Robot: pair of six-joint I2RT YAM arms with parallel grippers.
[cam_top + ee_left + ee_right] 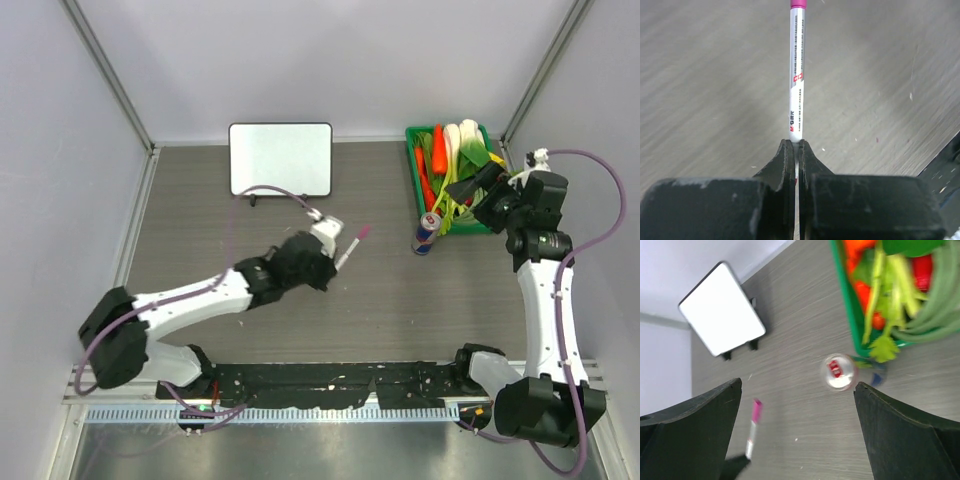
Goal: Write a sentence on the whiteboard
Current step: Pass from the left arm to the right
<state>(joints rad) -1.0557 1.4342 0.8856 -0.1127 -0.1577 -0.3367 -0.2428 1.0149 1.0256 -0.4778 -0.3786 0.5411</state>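
Pink-capped marker (796,75), top cropped, tail hidden inside the left tool (796,145).

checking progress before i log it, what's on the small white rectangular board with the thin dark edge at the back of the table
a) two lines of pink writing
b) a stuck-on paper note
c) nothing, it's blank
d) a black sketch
c: the small white rectangular whiteboard shows a bare white face in the top and right wrist views, and the left gripper is shut on a white-barrelled marker with a pink end, held well clear of the board.
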